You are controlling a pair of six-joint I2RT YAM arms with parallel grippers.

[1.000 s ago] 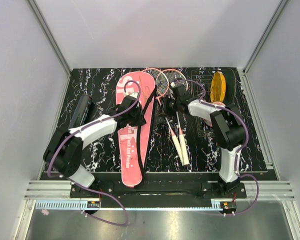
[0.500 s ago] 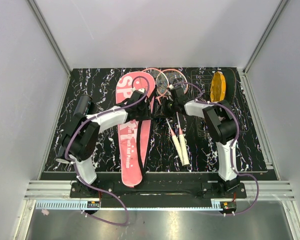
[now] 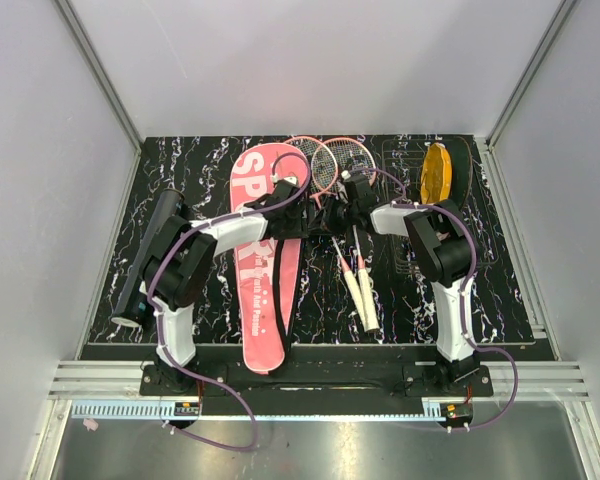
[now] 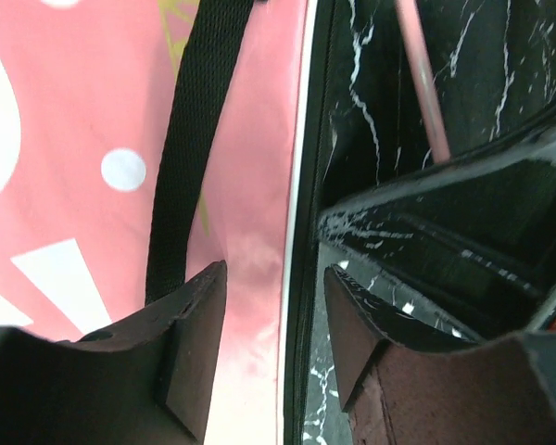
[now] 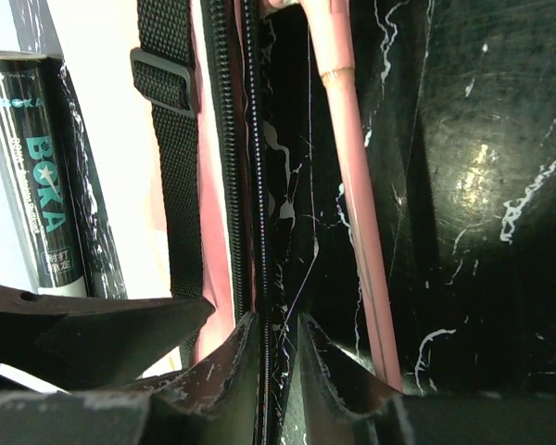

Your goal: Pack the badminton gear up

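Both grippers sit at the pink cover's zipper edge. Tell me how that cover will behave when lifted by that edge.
Probably floppy: the pink cover lies flat like thin fabric, so only the pinched edge should rise. Its loose black strap may drag or snag.

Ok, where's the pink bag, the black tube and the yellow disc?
pink bag (image 3: 258,320): top view, lying flat, narrow end near.
black tube (image 3: 140,285): top view, on its side, towards the near end.
yellow disc (image 3: 437,173): top view, on the middle of its face.
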